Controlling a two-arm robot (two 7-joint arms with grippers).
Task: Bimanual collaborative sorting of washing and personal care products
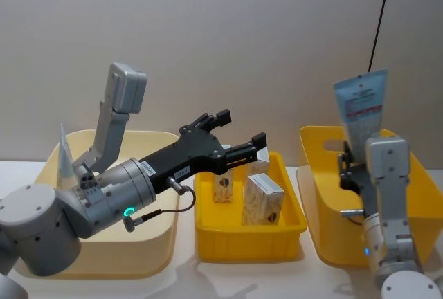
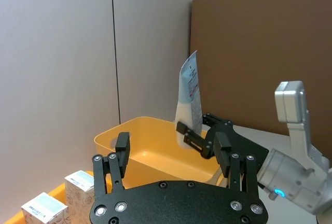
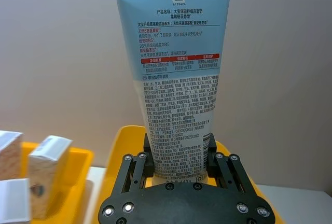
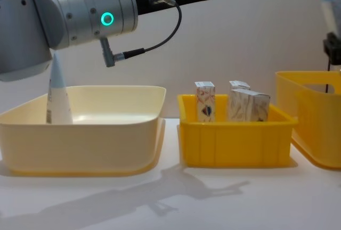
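Observation:
My right gripper (image 1: 350, 169) is shut on the lower end of a pale blue-and-white squeeze tube (image 1: 361, 104), holding it upright, crimped end up, over the tall yellow bin (image 1: 324, 174). The right wrist view has the tube (image 3: 179, 79) clamped between the fingers (image 3: 136, 175). My left gripper (image 1: 241, 129) hangs open and empty above the small yellow bin (image 1: 249, 245), over the cream cartons (image 1: 263, 201). From the left wrist view, the open left gripper (image 2: 173, 156) faces the tube (image 2: 190, 92). A second tube (image 4: 57, 91) stands in the cream bin (image 4: 106, 150).
Three bins stand in a row on the white table (image 4: 213, 198): the cream bin (image 1: 138, 243) at left, the small yellow bin (image 4: 234, 145) in the middle, the tall yellow bin (image 4: 314, 134) at right. A wall closes the back. A brown board (image 2: 259, 53) stands behind the right bin.

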